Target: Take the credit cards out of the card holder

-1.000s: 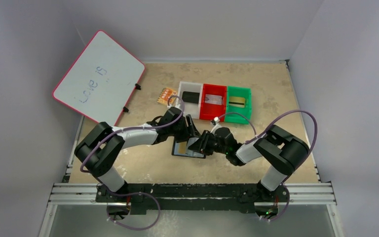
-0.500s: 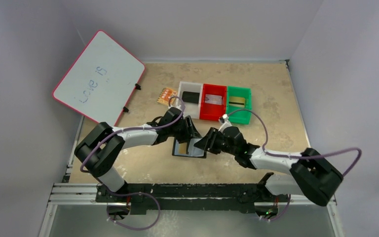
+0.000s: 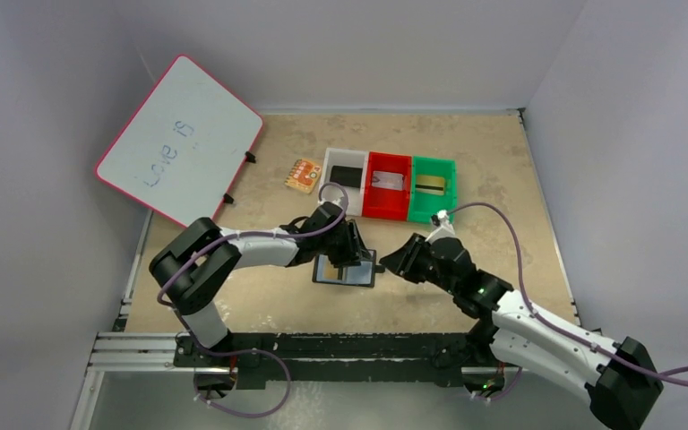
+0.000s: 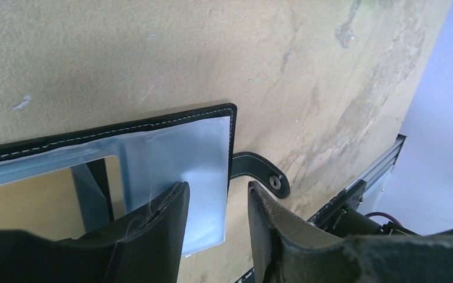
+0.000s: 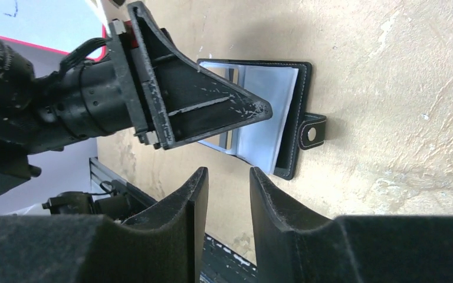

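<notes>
At the far left a pink-rimmed white writing board point(image 3: 179, 139) is leaning against the wall. Next to it an orange patterned square piece point(image 3: 302, 175) is lying on the beige mottled table point(image 3: 502, 179), just beside a white plastic bin point(image 3: 328, 175) that is holding a thick plain black block point(image 3: 348, 176).

Nearer the arms, the left gripper point(image 4: 218, 187) is reaching down over the small flat black folding card holder point(image 3: 345, 271). The holder is lying opened on the table with its pale blue-grey inner faces up and its short black strap tab point(image 4: 259, 171) sticking out to the right. The jaws are standing narrowly apart, straddling the holder's right edge without clamping it.

Further back, a red plastic bin point(image 3: 369, 184) is carrying a silver-grey plastic card point(image 3: 389, 181). The right gripper point(image 5: 229, 174) is hovering just right of the holder, clear of it, its jaws narrowly parted and carrying nothing. Rightmost, a green plastic bin point(image 3: 452, 188) is holding a gold-tan plastic card point(image 3: 429, 184).

With both cards sitting in bins, the task is looking mostly done. A tan patch is showing through the holder's window, and I cannot tell whether that is another card or the table.
</notes>
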{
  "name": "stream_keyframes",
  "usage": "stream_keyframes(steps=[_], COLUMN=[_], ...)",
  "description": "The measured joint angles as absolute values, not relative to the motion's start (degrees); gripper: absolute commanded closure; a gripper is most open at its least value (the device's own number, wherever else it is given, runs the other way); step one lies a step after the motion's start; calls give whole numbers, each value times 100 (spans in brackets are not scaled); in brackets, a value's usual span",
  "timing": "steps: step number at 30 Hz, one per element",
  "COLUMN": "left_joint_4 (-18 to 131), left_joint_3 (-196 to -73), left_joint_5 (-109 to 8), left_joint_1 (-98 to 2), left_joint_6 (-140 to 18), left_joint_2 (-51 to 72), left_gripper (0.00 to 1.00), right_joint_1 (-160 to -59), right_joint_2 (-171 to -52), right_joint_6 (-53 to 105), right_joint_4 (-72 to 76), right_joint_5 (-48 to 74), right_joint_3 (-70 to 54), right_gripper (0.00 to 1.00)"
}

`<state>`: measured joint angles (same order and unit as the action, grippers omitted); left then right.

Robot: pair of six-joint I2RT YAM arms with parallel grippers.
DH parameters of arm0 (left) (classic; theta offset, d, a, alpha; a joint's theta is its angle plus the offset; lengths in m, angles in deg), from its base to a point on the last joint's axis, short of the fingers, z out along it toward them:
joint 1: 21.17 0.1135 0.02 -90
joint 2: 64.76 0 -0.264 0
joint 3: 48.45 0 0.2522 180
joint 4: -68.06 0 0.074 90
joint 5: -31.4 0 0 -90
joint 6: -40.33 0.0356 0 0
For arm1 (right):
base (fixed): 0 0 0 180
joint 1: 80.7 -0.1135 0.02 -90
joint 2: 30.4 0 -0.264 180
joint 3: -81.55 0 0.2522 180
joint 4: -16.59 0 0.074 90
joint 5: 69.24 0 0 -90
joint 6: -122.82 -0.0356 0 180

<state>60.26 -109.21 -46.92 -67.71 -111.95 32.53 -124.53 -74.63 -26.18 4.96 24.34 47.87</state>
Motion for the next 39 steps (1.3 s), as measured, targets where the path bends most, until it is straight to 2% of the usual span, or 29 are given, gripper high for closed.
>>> stream_keyframes(steps=[9,19,27,32,39], left_joint_4=[5514,4188,3322,3361,3403], left_joint_3=[-11223,-11714,-11570,-11295,-11188], left_joint_5=[-4967,-6340,-7207,-6945,-6239], left_joint_1=[-6771,-6752,-6168,-6109,-6131], left_joint_6=[-11053,-10703,-10513,-10227,-9934], left_joint_2=[3207,2464,1738,1557,1811], left_gripper=[57,54,59,61,61], right_joint_1=[-12455,-12455,-12455,-12455,-12455], right_joint_2=[-8130,-8753,-9961,-11048,-11843], right_joint_6=[-2629,-2649,-2616,-2491,-2452], right_joint_4=[750,1473,1930,1941,1935], right_joint_5=[2222,1806,1360,1096,1065], right_joint_3=[4767,4483,4022,3322,2905], right_gripper=[74,72,71,74,72])
